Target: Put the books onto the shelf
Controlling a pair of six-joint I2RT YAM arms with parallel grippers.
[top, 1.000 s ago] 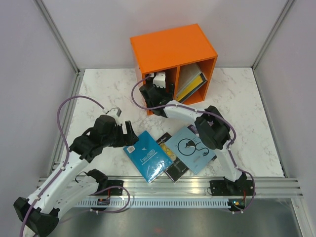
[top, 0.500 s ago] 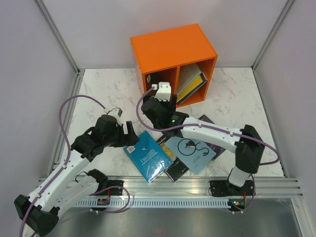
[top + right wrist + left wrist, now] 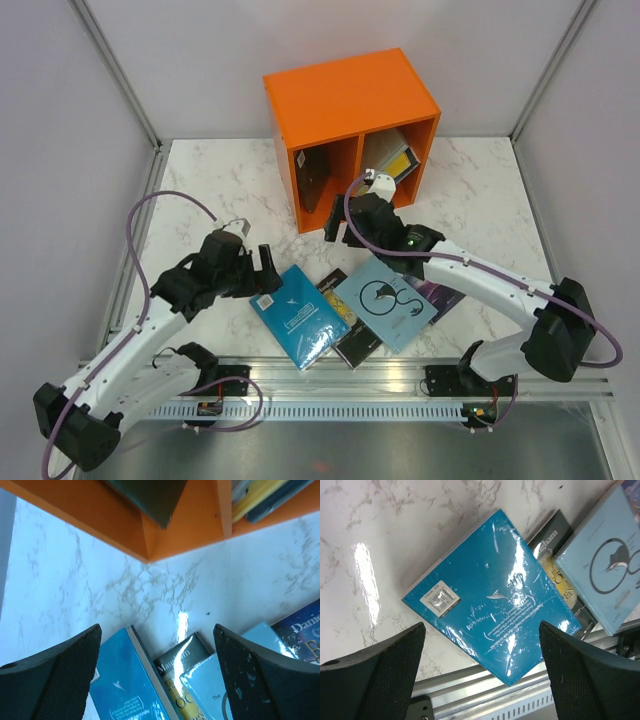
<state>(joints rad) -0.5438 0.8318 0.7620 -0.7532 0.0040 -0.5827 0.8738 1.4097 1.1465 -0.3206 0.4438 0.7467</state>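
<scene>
Where the books lie: four on the counter (image 3: 200,180); the teal book (image 3: 492,597) is under the left hand (image 3: 481,625), while the black book (image 3: 355,345), light blue book (image 3: 385,298) and navy book (image 3: 443,296) fan out to that hand's right, below the right hand (image 3: 342,230).
Shelved: a dark book (image 3: 312,180) leans in the left compartment, just ahead of the right hand; yellow books (image 3: 392,165) tilt in the right one.
Shelf (image 3: 350,95): orange, at the counter's back.
Left hand: fingers wide apart, empty.
Right hand: fingers apart too, empty.

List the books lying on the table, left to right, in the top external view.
teal book → black book → light blue book → dark purple book
</scene>
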